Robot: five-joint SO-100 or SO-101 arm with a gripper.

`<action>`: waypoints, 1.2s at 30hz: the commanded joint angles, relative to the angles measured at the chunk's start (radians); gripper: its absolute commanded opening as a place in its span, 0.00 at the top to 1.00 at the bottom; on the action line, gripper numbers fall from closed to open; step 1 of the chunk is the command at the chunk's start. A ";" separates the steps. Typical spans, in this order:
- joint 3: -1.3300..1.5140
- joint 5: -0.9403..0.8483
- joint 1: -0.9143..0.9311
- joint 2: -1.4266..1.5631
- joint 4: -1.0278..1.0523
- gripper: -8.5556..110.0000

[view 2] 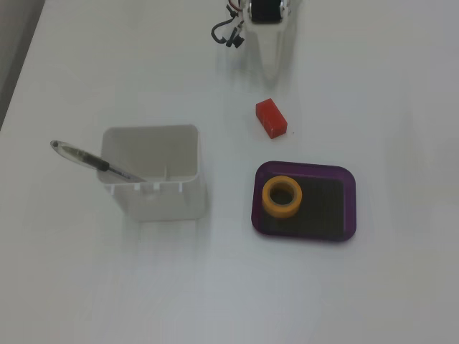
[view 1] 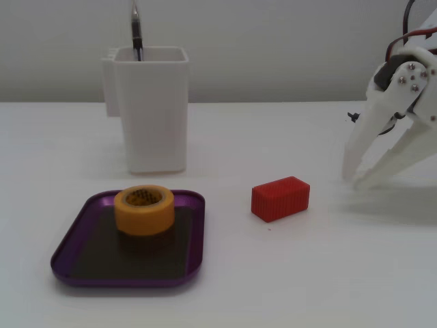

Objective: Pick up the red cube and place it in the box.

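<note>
The red cube is shown lying on the table, just beside the purple tray, which is partly occupied by a yellow tape roll. The gripper, jaws shut and empty, is poised nearby; the approach step is judged underway, with opening, lowering and closure required next.
</note>
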 commanded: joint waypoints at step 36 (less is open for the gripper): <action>-0.084 -0.005 0.006 -0.005 -0.017 0.93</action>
